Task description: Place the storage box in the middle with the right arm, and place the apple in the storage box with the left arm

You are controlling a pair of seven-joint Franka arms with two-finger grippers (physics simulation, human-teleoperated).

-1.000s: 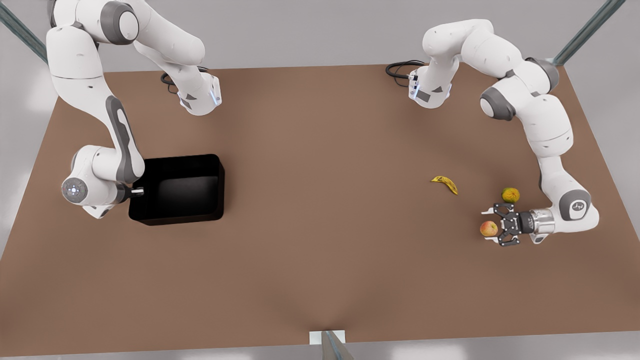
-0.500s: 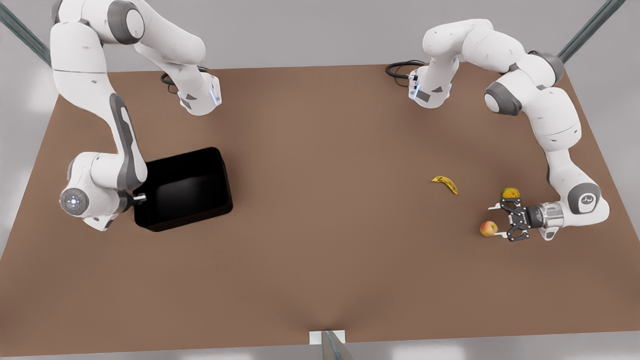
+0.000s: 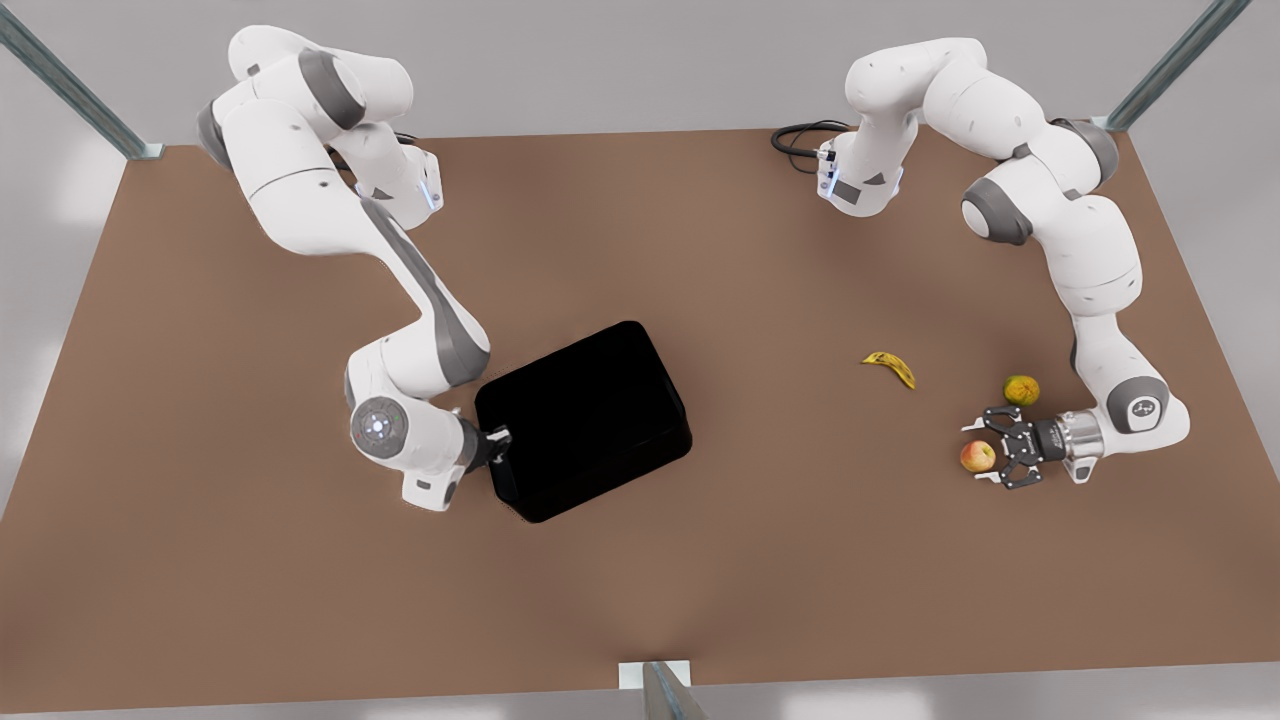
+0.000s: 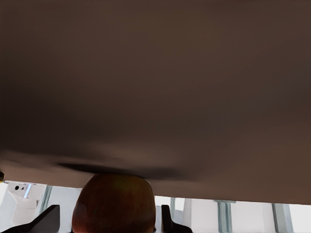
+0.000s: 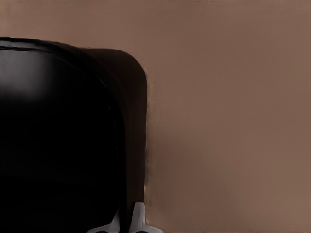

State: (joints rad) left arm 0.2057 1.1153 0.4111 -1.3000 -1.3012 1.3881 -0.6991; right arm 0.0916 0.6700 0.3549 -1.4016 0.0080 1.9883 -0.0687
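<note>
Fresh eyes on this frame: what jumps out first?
The glossy black storage box sits skewed near the table's middle, the right gripper shut on its wall at the front view's left end. Toward the front view's right, the left gripper has open fingers either side of the red-and-yellow apple, with a greenish-yellow fruit and spotted banana nearby.
</note>
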